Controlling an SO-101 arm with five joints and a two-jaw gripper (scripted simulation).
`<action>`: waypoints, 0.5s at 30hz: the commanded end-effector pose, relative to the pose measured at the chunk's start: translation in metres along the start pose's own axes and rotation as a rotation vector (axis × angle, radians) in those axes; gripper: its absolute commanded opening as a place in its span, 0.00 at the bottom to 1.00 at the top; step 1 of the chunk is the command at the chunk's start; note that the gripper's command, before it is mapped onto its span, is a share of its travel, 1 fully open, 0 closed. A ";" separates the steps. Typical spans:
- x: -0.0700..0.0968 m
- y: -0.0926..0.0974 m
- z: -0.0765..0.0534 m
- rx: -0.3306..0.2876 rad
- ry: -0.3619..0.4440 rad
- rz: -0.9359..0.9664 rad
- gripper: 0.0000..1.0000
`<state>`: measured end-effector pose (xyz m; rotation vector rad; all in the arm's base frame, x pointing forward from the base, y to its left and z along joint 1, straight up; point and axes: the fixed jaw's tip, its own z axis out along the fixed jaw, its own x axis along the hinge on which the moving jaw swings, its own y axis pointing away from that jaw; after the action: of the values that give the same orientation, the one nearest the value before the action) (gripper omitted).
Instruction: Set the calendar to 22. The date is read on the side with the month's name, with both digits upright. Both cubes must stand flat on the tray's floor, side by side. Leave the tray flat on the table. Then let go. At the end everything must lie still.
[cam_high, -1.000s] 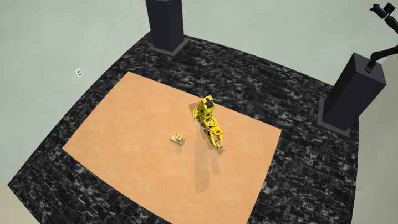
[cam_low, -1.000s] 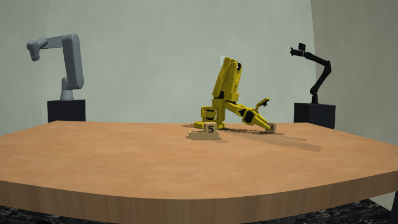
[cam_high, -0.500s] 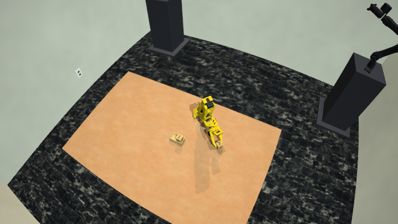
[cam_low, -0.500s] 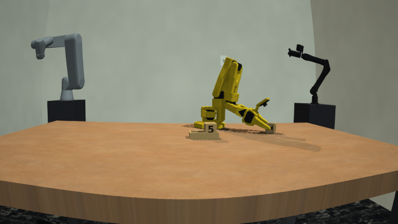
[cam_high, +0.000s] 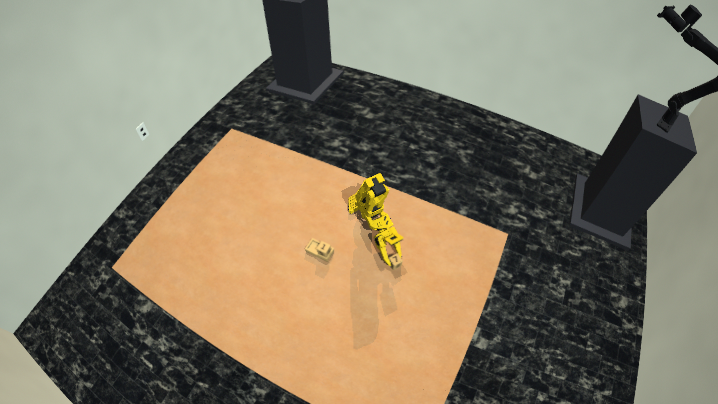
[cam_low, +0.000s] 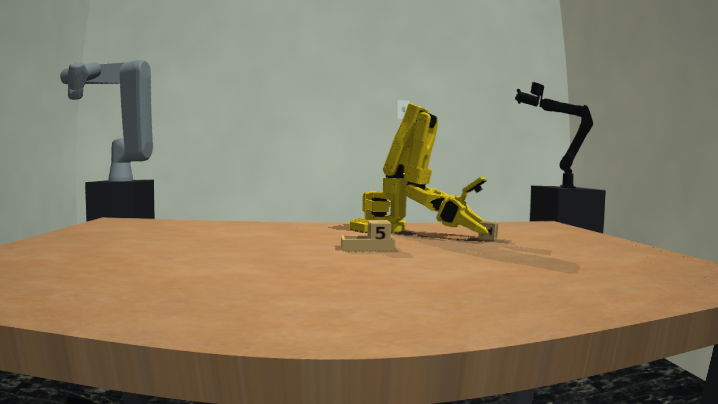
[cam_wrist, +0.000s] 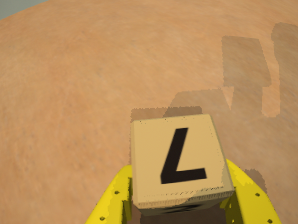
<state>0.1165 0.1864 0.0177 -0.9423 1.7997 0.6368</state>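
Note:
The tan calendar tray (cam_high: 315, 250) lies flat on the table, left of my arm in the exterior view. One cube (cam_low: 379, 231) stands in its right half and shows a 5 toward the exterior camera; its top shows a 1 in the top view (cam_high: 324, 246). The tray's left half is empty. My gripper (cam_high: 393, 259) is shut on the second cube (cam_wrist: 178, 160), low at the table to the right of the tray in the exterior view. That cube's top face shows a 7 seen upside down in the wrist view. It also shows in the exterior view (cam_low: 488, 231), touching or just above the table.
My yellow arm's base (cam_low: 374, 208) stands just behind the tray. A grey arm on a black pedestal (cam_low: 119, 198) and a black arm on a pedestal (cam_low: 567, 206) stand beyond the table's back edge.

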 end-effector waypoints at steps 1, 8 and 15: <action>-0.007 -0.001 0.002 0.006 -0.040 -0.004 0.00; -0.007 -0.001 0.002 0.006 -0.040 -0.004 0.00; -0.007 -0.001 0.002 0.006 -0.040 -0.004 0.13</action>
<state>0.1167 0.1866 0.0179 -0.9411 1.7973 0.6378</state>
